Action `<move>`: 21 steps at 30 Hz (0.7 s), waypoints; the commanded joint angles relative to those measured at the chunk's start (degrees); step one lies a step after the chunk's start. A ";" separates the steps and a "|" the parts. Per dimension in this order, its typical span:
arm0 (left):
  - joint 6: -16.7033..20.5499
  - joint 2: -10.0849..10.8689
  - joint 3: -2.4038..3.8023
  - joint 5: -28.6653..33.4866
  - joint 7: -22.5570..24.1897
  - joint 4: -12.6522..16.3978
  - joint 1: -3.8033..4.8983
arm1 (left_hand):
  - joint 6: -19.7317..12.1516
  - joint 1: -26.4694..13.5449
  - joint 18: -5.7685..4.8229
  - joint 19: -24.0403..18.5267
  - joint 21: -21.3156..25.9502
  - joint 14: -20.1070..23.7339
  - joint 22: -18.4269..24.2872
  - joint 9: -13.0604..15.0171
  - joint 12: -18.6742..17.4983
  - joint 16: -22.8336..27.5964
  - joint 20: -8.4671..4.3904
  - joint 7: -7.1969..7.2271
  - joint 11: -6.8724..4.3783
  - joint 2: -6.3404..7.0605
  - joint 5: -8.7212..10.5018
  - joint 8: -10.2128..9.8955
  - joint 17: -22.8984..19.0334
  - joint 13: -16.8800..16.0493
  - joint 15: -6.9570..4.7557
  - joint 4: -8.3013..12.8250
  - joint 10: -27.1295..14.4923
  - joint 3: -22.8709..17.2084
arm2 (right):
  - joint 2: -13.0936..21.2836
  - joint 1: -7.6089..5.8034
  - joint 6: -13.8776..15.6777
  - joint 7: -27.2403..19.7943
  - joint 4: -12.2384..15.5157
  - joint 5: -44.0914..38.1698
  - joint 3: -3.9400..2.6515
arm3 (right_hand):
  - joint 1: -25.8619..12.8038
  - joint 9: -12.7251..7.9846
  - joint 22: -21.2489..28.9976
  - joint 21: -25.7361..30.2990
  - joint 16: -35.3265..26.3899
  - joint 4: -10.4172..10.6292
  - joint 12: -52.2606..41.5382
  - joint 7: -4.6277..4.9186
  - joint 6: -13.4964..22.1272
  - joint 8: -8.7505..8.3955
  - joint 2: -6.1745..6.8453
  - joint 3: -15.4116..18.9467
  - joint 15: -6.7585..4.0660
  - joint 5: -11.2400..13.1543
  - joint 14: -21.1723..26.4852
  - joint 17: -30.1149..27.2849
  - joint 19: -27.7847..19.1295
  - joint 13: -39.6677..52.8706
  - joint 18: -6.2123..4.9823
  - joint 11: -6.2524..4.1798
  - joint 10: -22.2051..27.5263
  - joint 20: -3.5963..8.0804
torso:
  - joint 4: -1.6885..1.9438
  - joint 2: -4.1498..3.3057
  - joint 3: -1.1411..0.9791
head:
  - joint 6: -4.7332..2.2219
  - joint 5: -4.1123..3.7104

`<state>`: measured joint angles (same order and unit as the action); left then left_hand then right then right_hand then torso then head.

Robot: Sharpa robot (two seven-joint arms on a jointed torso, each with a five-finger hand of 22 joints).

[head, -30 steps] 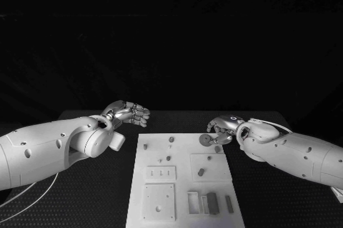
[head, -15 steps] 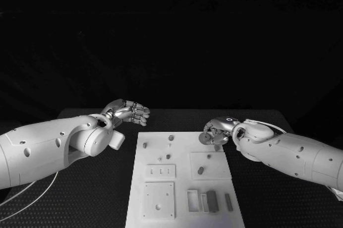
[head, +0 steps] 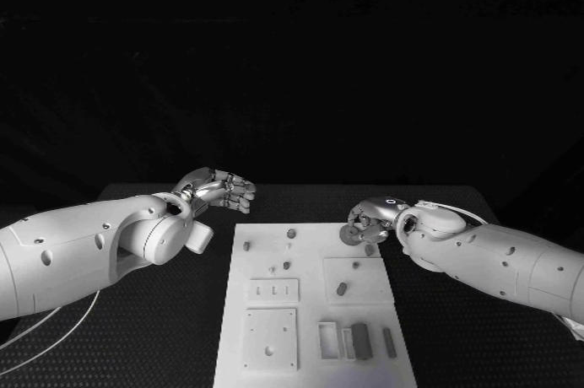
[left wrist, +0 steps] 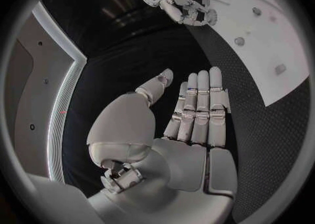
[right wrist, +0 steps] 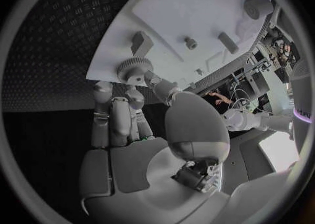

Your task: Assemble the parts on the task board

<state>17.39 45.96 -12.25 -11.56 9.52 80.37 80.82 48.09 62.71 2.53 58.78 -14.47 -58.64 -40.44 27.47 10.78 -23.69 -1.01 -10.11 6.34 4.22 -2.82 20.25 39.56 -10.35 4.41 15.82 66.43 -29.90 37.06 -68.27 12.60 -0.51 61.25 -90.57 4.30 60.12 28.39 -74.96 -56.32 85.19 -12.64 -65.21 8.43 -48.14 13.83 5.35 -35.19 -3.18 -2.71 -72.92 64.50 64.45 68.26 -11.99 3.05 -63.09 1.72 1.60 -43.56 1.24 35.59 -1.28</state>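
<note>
Right hand [head: 372,218] fingers pinch toothed round gear [right wrist: 134,70] over smooth white task board [head: 310,320]; left hand [head: 219,191] fingers straight, holding nothing.

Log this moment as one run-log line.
left hand: open, off board | right hand: holds gear over task board far right corner | gear: not seated

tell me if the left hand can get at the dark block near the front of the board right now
Probably yes. The left hand holds nothing and hovers off the board's far left corner; nothing stands between it and the dark block, though the arm must draw back.
</note>
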 commanded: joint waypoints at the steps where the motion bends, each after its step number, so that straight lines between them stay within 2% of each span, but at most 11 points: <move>1: -0.90 -0.06 0.03 0.20 0.36 0.23 0.07 | -0.25 -0.05 0.90 0.04 0.00 -0.36 -0.09 -0.06 -0.24 0.30 -0.26 -0.27 0.14 0.39 -0.11 -0.33 0.09 -0.07 0.03 -0.31 0.12 0.04 | -0.33 0.12 -1.22 -0.30 -0.30 -0.20 0.07 | -0.08 -0.14 -1.12 -0.29 0.31 -0.48 -0.23 0.73 -0.84 -0.03 -0.47 -0.01 -0.15 -0.18 0.07 0.02 -0.52 -0.08 -3.01 -0.33 0.24 0.05 | -0.02 -0.04 -0.05 | 0.08 0.12; 6: -0.97 0.02 0.03 0.20 0.31 0.36 0.07 | -0.25 -0.04 0.90 0.03 0.02 -0.36 -0.10 -0.06 -0.26 0.33 -0.26 -0.27 0.14 0.40 -0.10 -0.34 0.11 -0.08 0.03 -0.31 0.12 0.03 | -0.63 0.25 -1.04 0.03 -0.62 -0.88 0.08 | -0.26 -0.34 -1.08 -0.34 0.33 -1.07 -0.25 0.89 -0.55 -0.21 0.85 0.25 -0.02 -0.17 0.24 -0.22 -0.55 -0.10 -3.01 -0.18 0.29 0.04 | -0.02 -0.05 -0.04 | 0.21 0.15; 10: -1.02 0.08 0.04 0.20 0.27 0.44 0.08 | -0.26 -0.03 0.90 0.02 0.02 -0.36 -0.10 -0.06 -0.28 0.35 -0.26 -0.27 0.14 0.41 -0.11 -0.34 0.13 -0.09 0.03 -0.31 0.11 0.02 | -0.69 0.37 -0.73 0.33 -0.66 -1.48 0.11 | -0.22 -0.76 -0.98 -0.23 0.24 -1.34 -0.15 1.24 0.66 -0.88 2.60 0.11 0.26 -0.18 0.68 -0.76 -0.59 -0.13 -3.01 0.14 0.64 -0.01 | -0.05 -0.05 -0.07 | 0.34 0.18; 14: -1.02 -0.01 0.04 0.19 0.33 0.31 0.08 | -0.26 -0.02 0.90 0.02 0.03 -0.36 -0.11 -0.06 -0.29 0.37 -0.26 -0.27 0.14 0.41 -0.11 -0.35 0.15 -0.09 0.03 -0.30 0.11 0.01 | -0.67 0.45 -0.59 0.52 -0.68 -1.63 0.12 | -0.09 -1.01 -0.93 -0.11 0.16 -1.27 -0.12 1.51 1.46 -1.28 3.79 -0.19 0.52 -0.17 1.16 -1.24 -0.69 -0.09 -3.01 0.40 1.05 -0.09 | -0.08 -0.01 -0.03 | 0.41 0.20; 21: -1.07 -0.25 0.03 0.19 0.26 0.02 0.07 | -0.27 0.01 0.90 0.01 0.05 -0.35 -0.13 -0.05 -0.32 0.41 -0.26 -0.27 0.15 0.40 -0.11 -0.36 0.19 -0.11 0.03 -0.29 0.11 0.00 | -0.61 0.48 -0.95 0.52 -0.66 -1.79 0.13 | 0.04 -1.10 -0.95 -0.06 0.18 -1.16 -0.20 1.66 1.74 -1.38 4.57 -0.38 0.68 -0.18 1.41 -1.42 -0.77 -0.04 -3.01 0.55 1.29 -0.18 | -0.14 -0.04 0.02 | 0.49 0.05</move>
<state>17.20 45.84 -12.25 -11.56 9.45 80.34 80.82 48.09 62.72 2.98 58.78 -14.47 -58.64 -40.48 27.47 10.78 -23.47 -1.02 -10.11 6.34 4.22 -2.82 20.25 39.71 -10.39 4.41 15.82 66.43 -29.91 36.47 -67.85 12.60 -0.17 60.58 -91.39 4.41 60.05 27.35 -74.96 -56.31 85.18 -13.89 -65.21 9.96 -46.60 12.75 9.36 -35.22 -2.63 -2.70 -71.96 63.14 63.88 68.19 -11.99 3.48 -62.24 1.57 1.47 -43.59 1.20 36.04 -1.14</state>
